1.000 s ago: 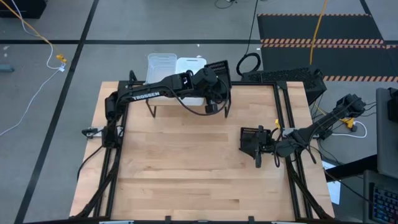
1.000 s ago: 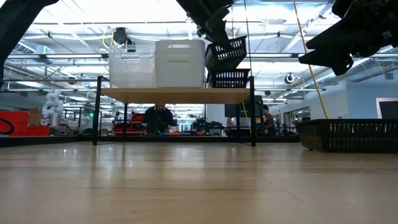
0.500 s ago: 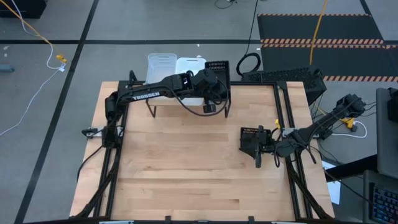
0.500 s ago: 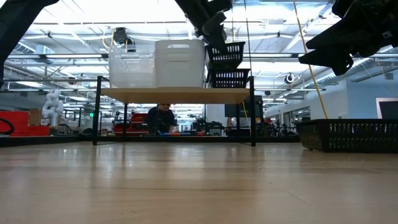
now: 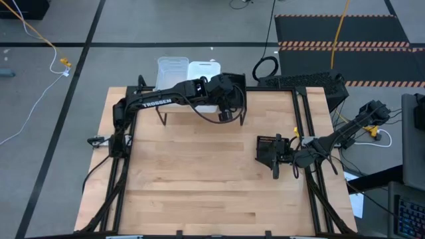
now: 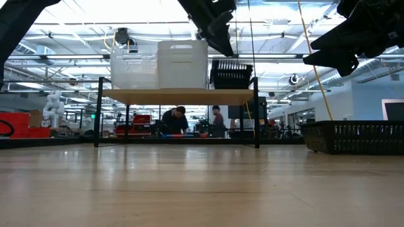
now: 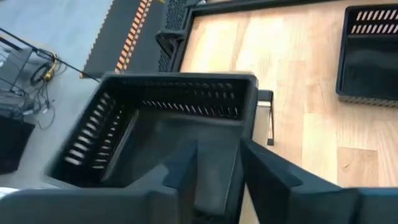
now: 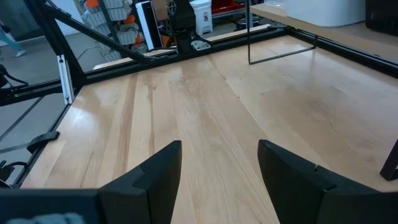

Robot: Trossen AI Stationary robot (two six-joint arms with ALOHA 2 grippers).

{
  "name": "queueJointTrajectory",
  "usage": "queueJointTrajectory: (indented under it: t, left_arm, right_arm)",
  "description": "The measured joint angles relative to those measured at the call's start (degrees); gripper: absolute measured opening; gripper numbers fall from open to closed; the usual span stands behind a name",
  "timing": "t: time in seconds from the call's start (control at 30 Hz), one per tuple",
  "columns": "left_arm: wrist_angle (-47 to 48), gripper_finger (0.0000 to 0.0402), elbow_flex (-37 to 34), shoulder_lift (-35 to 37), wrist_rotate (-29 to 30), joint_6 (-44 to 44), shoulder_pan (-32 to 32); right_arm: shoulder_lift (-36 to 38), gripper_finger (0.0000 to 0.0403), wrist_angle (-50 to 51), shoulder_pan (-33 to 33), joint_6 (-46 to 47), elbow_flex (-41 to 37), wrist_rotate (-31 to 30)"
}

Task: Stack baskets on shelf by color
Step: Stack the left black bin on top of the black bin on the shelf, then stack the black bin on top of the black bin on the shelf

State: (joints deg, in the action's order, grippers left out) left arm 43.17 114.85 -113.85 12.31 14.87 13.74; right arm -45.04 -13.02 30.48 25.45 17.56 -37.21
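The shelf (image 6: 177,96) stands at the table's far edge. It carries the clear baskets (image 6: 134,69), the white baskets (image 6: 183,63) and, at its right end, black baskets (image 6: 232,74) nested one in the other. My left gripper (image 6: 222,45) hangs open just above that black stack. In the left wrist view its fingers straddle the near wall of the top black basket (image 7: 180,106) without touching it. A third black basket (image 5: 267,147) sits on the table at the right. My right gripper (image 8: 217,168) is open, hovering beside that basket.
The table's metal frame rails (image 5: 307,126) run along its right side. The shelf's thin black legs (image 6: 255,116) stand on the tabletop. Bare wood (image 5: 199,179) spreads over the middle and near part of the table. People (image 6: 173,120) move in the room behind.
My left gripper brought a tilted black basket over the shelf's right end and levelled it. It then let go: the basket dropped into the black basket below and sits nested there. The gripper stayed above.
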Motion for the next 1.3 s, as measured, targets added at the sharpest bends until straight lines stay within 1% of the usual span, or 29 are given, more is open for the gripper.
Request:
queueJointTrajectory:
  t: [0.17,0.3,0.4,0.47,0.57,0.67,0.77,0.87,0.97,1.03,1.1,1.13,1.2,1.3]
  left_arm:
    - [-0.34,0.0171,-0.02,-0.1,-0.02,-0.24,-0.18]
    - [-0.41,0.0189,-0.02,-0.09,-0.06,-0.49,-0.77]
    - [-0.35,0.0192,-0.02,0.17,-0.07,-2.82,-2.21]
    - [0.2,0.019,-0.02,0.2,-0.44,-3.47,-4.18]
    - [0.64,0.0182,-0.35,0.08,-0.83,-4.41,-8.32]
    - [-3.03,0.0173,-4.62,-0.07,-0.83,-5.2,-13.14]
    - [-10.63,0.0167,-13.0,-0.51,-0.91,-6.8,-18.13]
    - [-20.69,0.0166,-21.67,-0.56,-0.84,-7.98,-22.85]
    - [-36.31,0.0166,-29.58,-0.54,1.58,-4.88,-26.32]
    - [-50.25,0.0166,-34.47,-0.56,2.79,-2.04,-27.2]
    - [-61.96,0.0166,-37.37,-1.28,2.51,-0.02,-26.96]
    - [-65.76,0.0166,-37.83,-1.89,2.17,0.59,-26.58]
    - [-66.53,0.0166,-38.11,-3.47,1.51,0.66,-25.56]
    - [-66.47,0.0166,-36.24,-7.01,1.16,-0.91,-24.22]
  right_arm:
    - [0.0,0.0205,-0.02,0.0,0.0,0.0,0.0]
    - [0.0,0.0205,-0.02,0.0,0.0,0.0,0.01]
    - [0.0,0.0205,0.0,0.0,0.0,0.0,0.26]
    - [0.0,0.0205,-0.02,0.0,-0.63,0.0,1.56]
    - [0.16,0.0205,-1.28,0.06,-4.89,0.0,4.06]
    - [0.29,0.0205,-4.61,0.87,-8.54,0.04,7.05]
    - [0.89,0.0205,-5.99,2.11,-9.69,0.24,7.77]
    - [2.18,0.0205,-3.25,2.64,-6.08,0.74,7.8]
    - [3.69,0.0205,-0.46,2.62,-1.84,0.74,10.02]
    - [4.58,0.0205,0.2,2.6,0.3,0.74,10.55]
    - [5.45,0.0205,0.11,2.6,1.54,0.77,10.56]
    - [5.95,0.0205,0.62,2.6,1.83,0.81,10.6]
    - [6.49,0.0205,5.11,2.24,3.4,1.3,9.82]
    - [6.15,0.0204,17.53,1.21,9.8,2.9,7.24]
